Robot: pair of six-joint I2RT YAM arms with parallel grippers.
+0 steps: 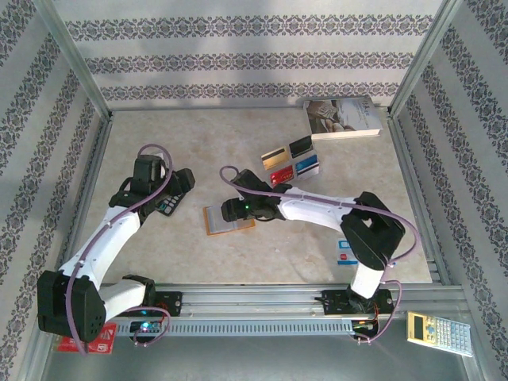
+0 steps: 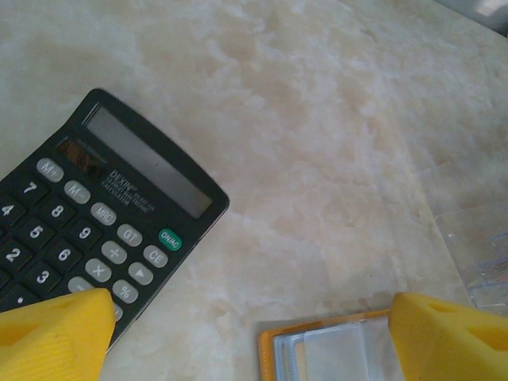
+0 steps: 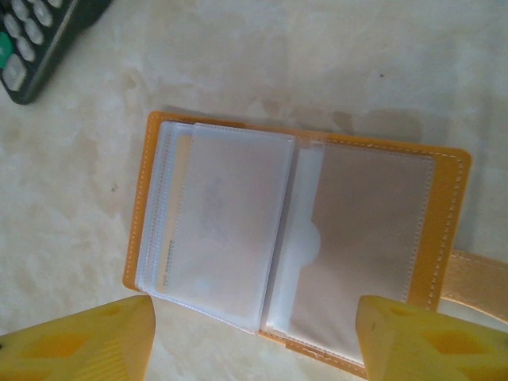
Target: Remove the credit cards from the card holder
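At mid-table, card holder (image 3: pixel 357 230) lies spread flat, clear sleeves up, so pockets are reachable; right gripper (image 3: pixel 254 341) hovers over it, fingers apart; left gripper (image 2: pixel 254 333), also apart, parked over calculator (image 2: pixel 95 214). Farther back, credit cards (image 1: pixel 275 156) laid out, apparently removed

Robot test cell, a lab-type rig, not a lived-in room. Tabletop (image 1: pixel 159 262) is a marble-look sheet, boxed in on the left, far and right sides by wall panels (image 1: pixel 254 48) of repeating printed wallpaper, held in bare aluminium posts (image 1: pixel 75 59). Slotted metal rail (image 1: pixel 254 298) along the near edge carries two white-and-black arms with exposed cabling: left arm (image 1: pixel 111 230), right arm (image 1: pixel 317 208). Office-style props: book (image 1: pixel 343 117) far right, loose cards (image 1: pixel 290 161) just near of it, black calculator (image 1: pixel 169 205) left of centre, second calculator (image 1: pixel 439 333) off the tabletop, near right.
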